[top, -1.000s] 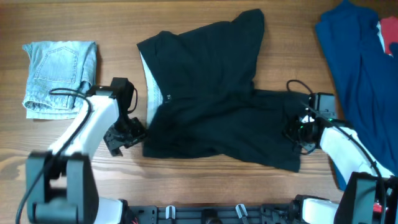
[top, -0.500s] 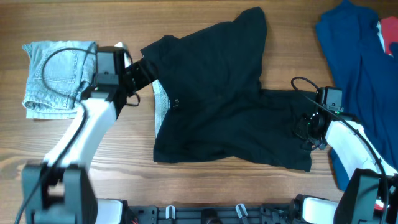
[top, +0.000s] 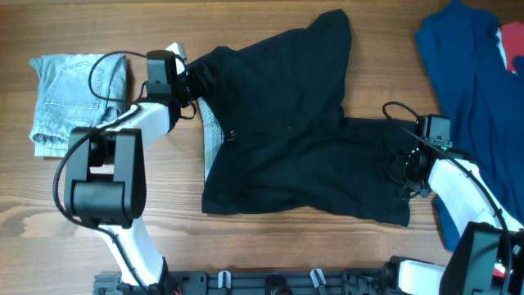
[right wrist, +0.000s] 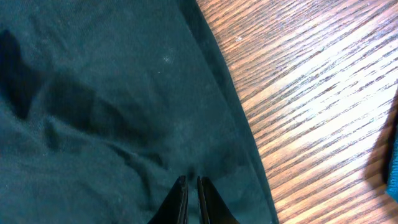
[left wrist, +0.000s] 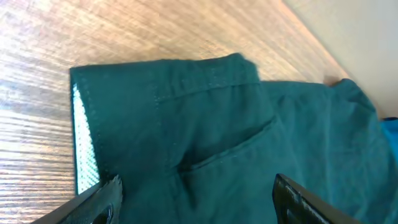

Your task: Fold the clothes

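The black garment (top: 286, 131) lies crumpled and partly spread in the middle of the table, with a pale inner lining strip showing along its left edge. My left gripper (top: 195, 79) is at its upper-left corner. In the left wrist view the jaws (left wrist: 196, 190) are wide open over the garment (left wrist: 205, 124) and hold nothing. My right gripper (top: 407, 168) is at the garment's right edge. In the right wrist view its fingers (right wrist: 191, 185) are pressed together on the black fabric (right wrist: 112, 106).
A small folded light-blue denim piece (top: 78, 102) lies at the far left, close to my left arm. A royal-blue cloth (top: 471, 90) with a red item (top: 514, 45) on it lies at the far right. Bare wood runs along the front.
My left arm has swung from the garment's lower-left corner up to its upper-left corner. The garment's left edge has shifted a little to the right. The right gripper has moved slightly right.
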Robot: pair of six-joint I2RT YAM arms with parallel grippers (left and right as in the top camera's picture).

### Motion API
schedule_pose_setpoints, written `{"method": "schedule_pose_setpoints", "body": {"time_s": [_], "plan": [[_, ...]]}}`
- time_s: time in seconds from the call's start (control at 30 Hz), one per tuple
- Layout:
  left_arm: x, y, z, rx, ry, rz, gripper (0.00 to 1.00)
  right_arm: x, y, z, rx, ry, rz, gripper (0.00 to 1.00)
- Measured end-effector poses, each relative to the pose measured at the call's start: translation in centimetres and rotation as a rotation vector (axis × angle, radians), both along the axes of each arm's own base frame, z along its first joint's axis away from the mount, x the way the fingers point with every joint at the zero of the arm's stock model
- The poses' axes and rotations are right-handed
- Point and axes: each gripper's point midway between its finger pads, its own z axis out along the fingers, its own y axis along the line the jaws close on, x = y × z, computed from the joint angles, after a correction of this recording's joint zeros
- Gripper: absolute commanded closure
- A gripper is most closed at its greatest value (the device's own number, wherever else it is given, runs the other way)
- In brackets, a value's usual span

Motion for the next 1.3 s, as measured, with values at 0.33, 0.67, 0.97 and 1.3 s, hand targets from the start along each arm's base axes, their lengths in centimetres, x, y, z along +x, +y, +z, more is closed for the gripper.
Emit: {"method": "schedule_pose_setpoints", "body": {"time_s": [0.33, 0.67, 0.97, 1.3], "plan": [[-0.1, 0.4, -1.5, 0.018, 0.025, 0.018, 0.25, 0.0, 0.0, 0.0, 0.0, 0.0, 0.0, 0.92], [0.2, 0.8, -1.4, 0.034, 0.016, 0.037, 0.25, 0.1, 0.0, 0.0, -0.001, -0.003, 0.0, 0.92], [1.2, 0.4, -0.6, 0.043, -0.044, 0.042, 0.37, 0.1, 0.0, 0.0, -0.001, -0.002, 0.0, 0.92], [3.4, 0.2, -0.6, 0.017, -0.141, 0.087, 0.96, -0.2, 0.0, 0.0, 0.0, 0.008, 0.0, 0.92]]}}
